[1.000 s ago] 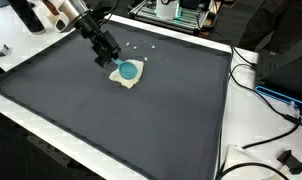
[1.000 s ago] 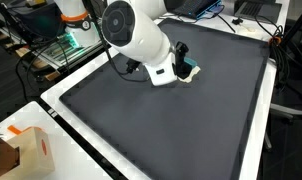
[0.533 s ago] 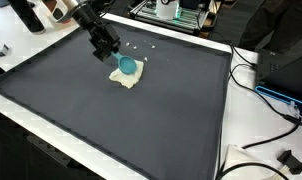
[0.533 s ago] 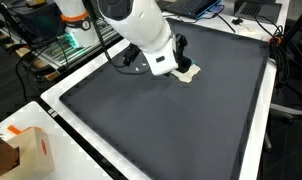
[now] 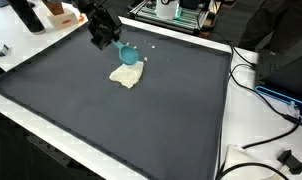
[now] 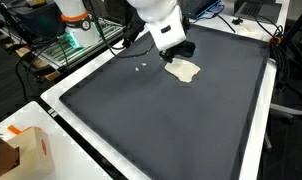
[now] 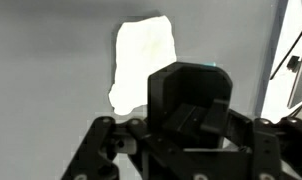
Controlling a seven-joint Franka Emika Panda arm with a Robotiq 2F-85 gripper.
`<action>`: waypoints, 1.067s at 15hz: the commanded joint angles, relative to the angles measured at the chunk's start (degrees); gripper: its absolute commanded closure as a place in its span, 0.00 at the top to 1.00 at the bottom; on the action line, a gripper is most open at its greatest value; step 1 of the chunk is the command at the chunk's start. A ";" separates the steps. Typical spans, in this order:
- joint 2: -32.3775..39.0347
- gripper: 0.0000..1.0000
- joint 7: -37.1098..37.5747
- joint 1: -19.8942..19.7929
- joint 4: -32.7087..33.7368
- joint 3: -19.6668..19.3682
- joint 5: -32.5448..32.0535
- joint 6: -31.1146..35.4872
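Note:
A small teal cup-like object (image 5: 129,56) hangs in the air above the black mat (image 5: 111,120), with my gripper (image 5: 115,46) shut on it. Below and just in front of it lies a flat cream patch of cloth (image 5: 126,76), bare on the mat. In an exterior view the gripper (image 6: 181,47) hovers above the cloth (image 6: 182,69). In the wrist view my gripper (image 7: 191,112) fills the lower half, the object shows only as a thin teal sliver behind a dark finger, and the cloth (image 7: 143,55) lies beyond it.
A white frame (image 5: 231,110) borders the mat. Small white specks (image 6: 141,68) lie near the cloth. Cables and a black box (image 5: 281,75) sit off the mat at one side. A cardboard box (image 6: 26,150) stands at a corner, and a rack with equipment (image 5: 171,12) is behind.
The gripper has risen and drawn back from the cloth with the teal object in it. The cloth, earlier under the object, now lies uncovered.

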 commanded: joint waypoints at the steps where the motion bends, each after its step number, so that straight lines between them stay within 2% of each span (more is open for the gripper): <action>1: -5.36 0.19 9.44 2.17 -2.77 -0.32 -7.87 1.67; 5: -9.39 0.19 24.18 4.74 -2.30 -0.18 -20.29 1.59; 10: -12.09 0.19 43.01 8.13 0.31 -0.04 -38.78 -2.50; 16: -11.90 0.19 54.84 10.93 4.91 1.24 -54.36 -11.05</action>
